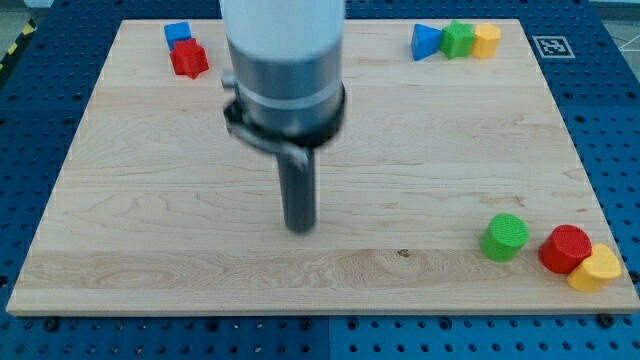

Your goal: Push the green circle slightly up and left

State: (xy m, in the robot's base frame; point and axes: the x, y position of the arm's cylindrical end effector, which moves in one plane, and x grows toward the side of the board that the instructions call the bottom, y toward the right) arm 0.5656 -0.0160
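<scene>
Item: green circle (504,237), a short upright cylinder standing near the board's lower right corner, just to the view's left of a red circle (566,248) and a yellow block (596,269) that touch one another; a narrow gap separates green from red. Our tool: my tip (300,228), the blunt end of a dark rod with no fingers to open or close, holding nothing, set down around the middle of the wooden board (150,250) and well apart from the green circle, to its left. Handling, as we judge it — light, rigid plastic with a flat base, likely to slide easily on the smooth wood and to roll off a glancing contact. We would meet it on its lower-right side, in the tight space by the red circle, and press through its centre toward upper left — briefly, since the move asked is small. Also present: red and blue blocks (186,52) top left; blue, green and yellow blocks (456,40) top right
</scene>
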